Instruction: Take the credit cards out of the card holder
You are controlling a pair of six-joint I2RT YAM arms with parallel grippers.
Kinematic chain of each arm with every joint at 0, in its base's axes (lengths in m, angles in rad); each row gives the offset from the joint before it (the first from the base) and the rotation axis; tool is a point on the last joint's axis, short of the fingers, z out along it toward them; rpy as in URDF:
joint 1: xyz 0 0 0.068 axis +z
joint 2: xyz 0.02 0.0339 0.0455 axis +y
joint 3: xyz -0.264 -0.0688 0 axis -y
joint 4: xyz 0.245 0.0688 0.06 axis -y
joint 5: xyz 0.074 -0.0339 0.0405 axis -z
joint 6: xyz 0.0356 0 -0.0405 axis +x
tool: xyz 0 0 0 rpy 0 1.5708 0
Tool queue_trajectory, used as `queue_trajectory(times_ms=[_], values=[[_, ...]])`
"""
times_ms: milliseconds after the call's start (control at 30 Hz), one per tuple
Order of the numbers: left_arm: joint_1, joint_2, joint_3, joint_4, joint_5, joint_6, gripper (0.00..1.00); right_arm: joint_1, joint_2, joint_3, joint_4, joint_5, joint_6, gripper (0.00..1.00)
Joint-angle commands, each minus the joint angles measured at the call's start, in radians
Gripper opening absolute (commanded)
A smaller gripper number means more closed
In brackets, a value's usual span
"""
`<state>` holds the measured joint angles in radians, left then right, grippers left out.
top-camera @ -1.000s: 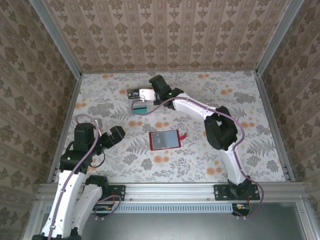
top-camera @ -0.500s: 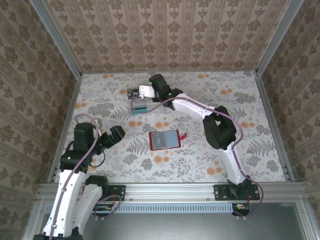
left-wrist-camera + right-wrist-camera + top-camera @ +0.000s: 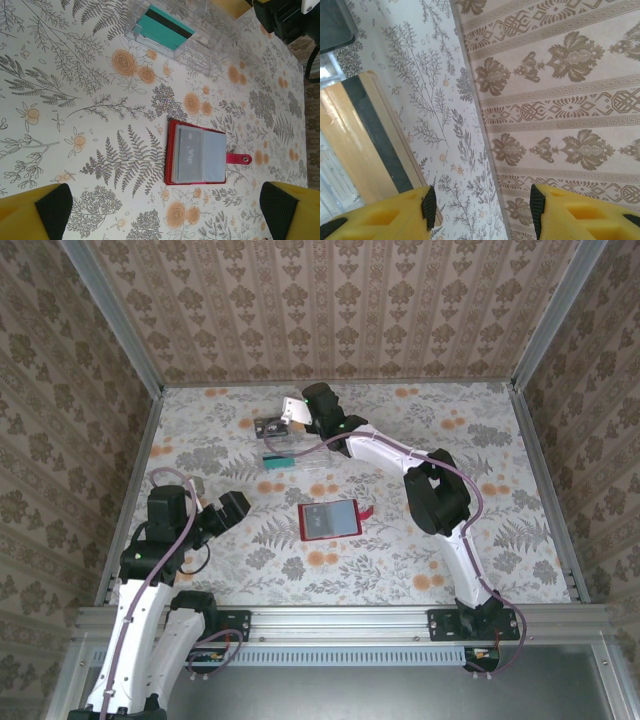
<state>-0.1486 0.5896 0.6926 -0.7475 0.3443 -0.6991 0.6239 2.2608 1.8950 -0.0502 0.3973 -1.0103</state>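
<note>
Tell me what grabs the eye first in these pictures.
The red card holder lies open mid-table, a grey card tucked in its pale inner face. At the far side a clear tray holds a teal card, and the right gripper hovers near it, jaws apart.

card holder [image 3: 196, 158]: red, open flat at centre of table [image 3: 500, 490], pale grey-blue inner face up, grey card [image 3: 190, 155] inside, tab [image 3: 238, 158] extended; teal credit card [image 3: 162, 30] well apart.
</note>
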Motion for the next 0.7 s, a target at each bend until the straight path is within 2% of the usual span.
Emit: queue_trajectory(times_ms=[0, 300, 500, 667], values=[[0.009, -0.001, -0.007, 0.016, 0.020, 0.025, 1.00, -0.004, 0.013, 0.029, 0.008, 0.014, 0.043, 0.57], [0.014, -0.001, -0.010, 0.021, 0.031, 0.031, 1.00, -0.012, -0.026, 0.021, -0.024, -0.002, 0.126, 0.59], [0.015, -0.001, -0.011, 0.029, 0.040, 0.035, 1.00, -0.016, -0.097, 0.018, -0.063, -0.015, 0.246, 0.59], [0.018, 0.007, -0.041, 0.115, 0.090, 0.025, 1.00, -0.024, -0.190, -0.024, -0.074, 0.012, 0.413, 0.61]])
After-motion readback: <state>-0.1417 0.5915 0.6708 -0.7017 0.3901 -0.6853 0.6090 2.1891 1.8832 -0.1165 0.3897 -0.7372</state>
